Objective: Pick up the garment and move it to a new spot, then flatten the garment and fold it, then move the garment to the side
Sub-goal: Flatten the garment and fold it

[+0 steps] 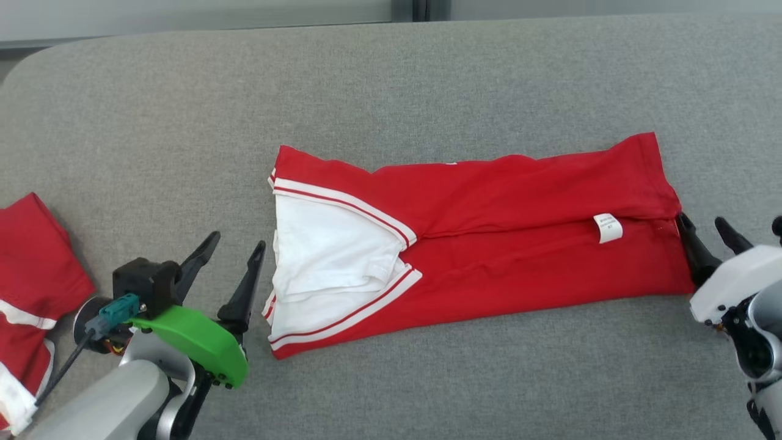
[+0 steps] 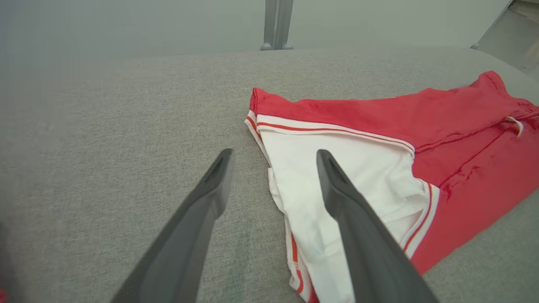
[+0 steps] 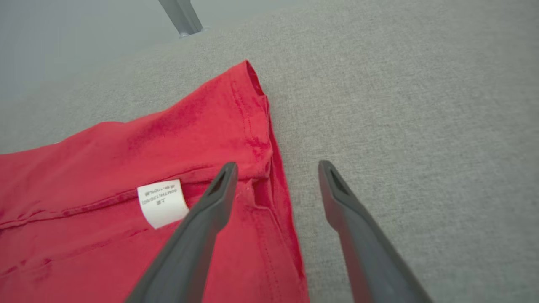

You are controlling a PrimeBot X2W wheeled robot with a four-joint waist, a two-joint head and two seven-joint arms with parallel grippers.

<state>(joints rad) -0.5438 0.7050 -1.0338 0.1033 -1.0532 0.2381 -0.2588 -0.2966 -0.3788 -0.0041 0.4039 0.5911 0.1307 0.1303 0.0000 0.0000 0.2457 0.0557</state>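
The garment (image 1: 489, 244) is red with white panels and red-and-white striped trim. It lies folded into a long band across the grey table (image 1: 391, 85), with a small white label (image 1: 607, 228) near its right end. My left gripper (image 1: 234, 245) stands open just left of the garment's white end (image 2: 337, 176), holding nothing. At the band's right edge (image 3: 269, 139) my right gripper (image 1: 708, 227) is open too, one finger over the cloth and the other over bare table. The label (image 3: 162, 203) shows beside that gripper's finger.
Another red and white garment (image 1: 30, 287) lies bunched at the table's left edge, beside my left arm. The table's far edge runs along the top of the head view, with a grey post (image 2: 276, 25) behind it. Wide bare table lies beyond and in front of the band.
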